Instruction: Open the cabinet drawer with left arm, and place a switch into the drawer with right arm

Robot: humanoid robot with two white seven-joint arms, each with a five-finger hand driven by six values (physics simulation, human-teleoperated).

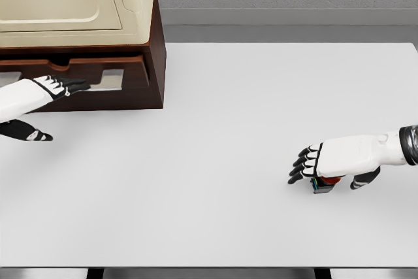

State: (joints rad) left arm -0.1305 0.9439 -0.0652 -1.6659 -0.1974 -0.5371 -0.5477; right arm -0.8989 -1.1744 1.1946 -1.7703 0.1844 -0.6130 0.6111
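While the white desk [215, 129] sits before a grey wall, I see my right hand [330, 161] open over the switch [324, 184] near its right edge; my left hand's [55, 87] extended fingers touch the cabinet drawer [78, 73].

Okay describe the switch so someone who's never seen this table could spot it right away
On the white table, look toward the right edge where the right hand hovers. The switch sits beneath its palm: a small dark block with a red part, the table's only loose item.
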